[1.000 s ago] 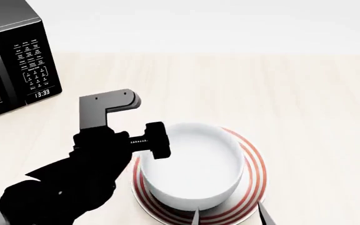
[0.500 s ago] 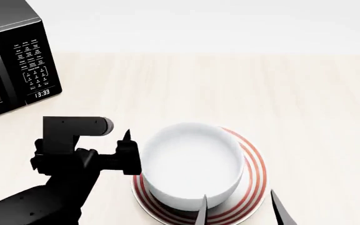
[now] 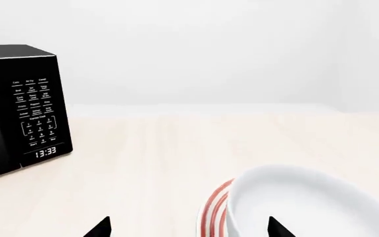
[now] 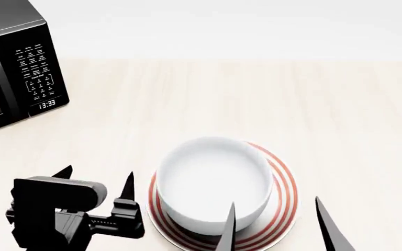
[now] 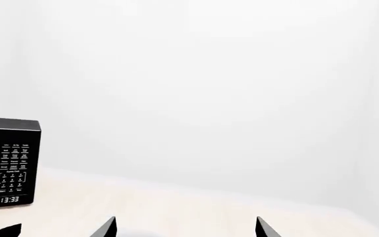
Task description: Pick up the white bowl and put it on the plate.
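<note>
A black microwave (image 4: 12, 68) stands at the far left of a pale wooden table (image 4: 257, 99), its clock reading 13:33. Nearer the robot, the left gripper (image 4: 95, 188) hangs just beside the plate, empty, its two fingers spread wide. Next comes the white bowl (image 4: 213, 180), sitting upright on the plate (image 4: 285, 201), whose red rings show around it, mostly on the right. The right gripper (image 4: 274, 219) pokes in at the lower edge in front of the bowl, empty as well, fingers wide apart. The placing looks finished; nothing seems left but withdrawing the arms. Behind the table is a plain white wall (image 5: 209, 98).
</note>
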Motion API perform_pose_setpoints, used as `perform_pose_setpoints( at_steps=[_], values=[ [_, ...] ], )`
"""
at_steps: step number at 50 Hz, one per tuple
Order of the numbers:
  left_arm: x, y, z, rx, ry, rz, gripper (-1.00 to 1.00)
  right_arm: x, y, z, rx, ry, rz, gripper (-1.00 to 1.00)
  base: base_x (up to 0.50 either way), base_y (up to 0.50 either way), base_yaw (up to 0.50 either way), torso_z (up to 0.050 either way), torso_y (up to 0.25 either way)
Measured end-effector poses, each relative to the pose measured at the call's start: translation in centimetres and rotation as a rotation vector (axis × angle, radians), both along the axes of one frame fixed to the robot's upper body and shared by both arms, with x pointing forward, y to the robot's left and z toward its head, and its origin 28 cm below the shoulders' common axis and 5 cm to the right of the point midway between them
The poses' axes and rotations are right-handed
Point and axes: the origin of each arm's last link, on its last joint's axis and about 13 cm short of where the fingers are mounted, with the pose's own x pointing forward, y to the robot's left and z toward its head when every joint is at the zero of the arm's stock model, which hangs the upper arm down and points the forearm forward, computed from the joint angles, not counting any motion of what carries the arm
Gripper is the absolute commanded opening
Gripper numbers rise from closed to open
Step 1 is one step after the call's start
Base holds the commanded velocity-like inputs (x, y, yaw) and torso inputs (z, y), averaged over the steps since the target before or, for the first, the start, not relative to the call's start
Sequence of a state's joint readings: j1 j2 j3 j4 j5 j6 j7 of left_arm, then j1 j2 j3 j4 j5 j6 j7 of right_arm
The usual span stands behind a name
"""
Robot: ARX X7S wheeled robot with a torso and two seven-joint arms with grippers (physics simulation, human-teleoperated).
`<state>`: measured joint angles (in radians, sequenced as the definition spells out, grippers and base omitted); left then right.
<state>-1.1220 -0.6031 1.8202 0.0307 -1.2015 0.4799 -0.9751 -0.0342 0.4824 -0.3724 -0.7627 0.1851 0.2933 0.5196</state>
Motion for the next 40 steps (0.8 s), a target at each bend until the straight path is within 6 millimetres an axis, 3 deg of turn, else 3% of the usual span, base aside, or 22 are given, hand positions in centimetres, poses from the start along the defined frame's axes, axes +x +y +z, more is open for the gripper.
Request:
perform_pose_setpoints(
  at_steps=[22, 40],
  values=[
    [-5.6, 0.6, 1.6, 0.04, -0.167, 0.0, 1.0, -1.4, 0.2, 2.4, -0.008, -0.08, 0.004, 1.0, 0.0, 0.0, 0.0, 0.0, 0.0],
    [-8.9, 1.0, 3.7, 0.044, -0.293, 0.017, 1.0, -2.4, 0.5, 4.2, -0.012, -0.162, 0.026, 1.0, 0.0, 0.0, 0.0, 0.0, 0.0]
  ],
)
